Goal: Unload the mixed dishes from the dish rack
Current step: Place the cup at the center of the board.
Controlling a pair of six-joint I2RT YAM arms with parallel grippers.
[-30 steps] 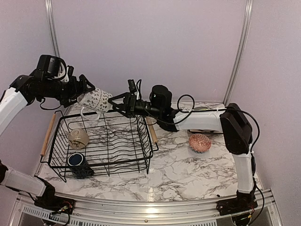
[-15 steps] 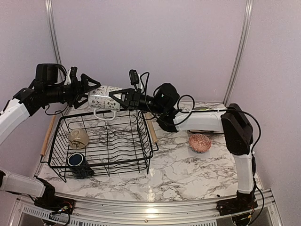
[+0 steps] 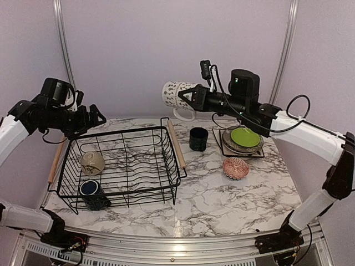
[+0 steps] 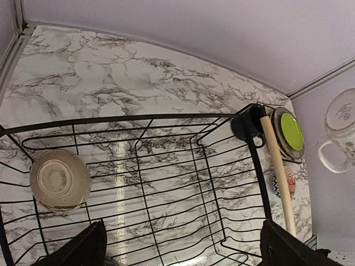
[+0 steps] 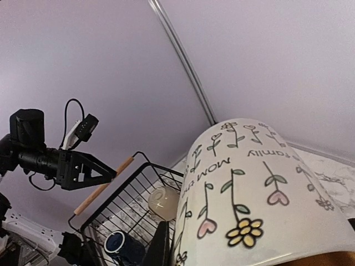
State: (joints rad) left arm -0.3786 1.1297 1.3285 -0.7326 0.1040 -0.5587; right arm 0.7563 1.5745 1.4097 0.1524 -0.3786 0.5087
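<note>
The white patterned mug hangs in the air on its side, high above the table, with my right gripper shut on it. In the right wrist view the mug fills the lower right of the frame. The black wire dish rack stands at the left. It holds a tan mug and a dark-blue mug, both standing upside down. My left gripper hovers open over the rack's far left corner. In the left wrist view its gripper has nothing between its fingers, and the rack lies below.
A dark mug stands on the marble just right of the rack's wooden handle. A lime-green plate tops a stack of plates at the back right. A reddish patterned bowl sits in front of that stack.
The patterned mug passed from my left gripper to my right. The right gripper shut on it and carried it up and to the right. The left gripper let go and drew back left.
</note>
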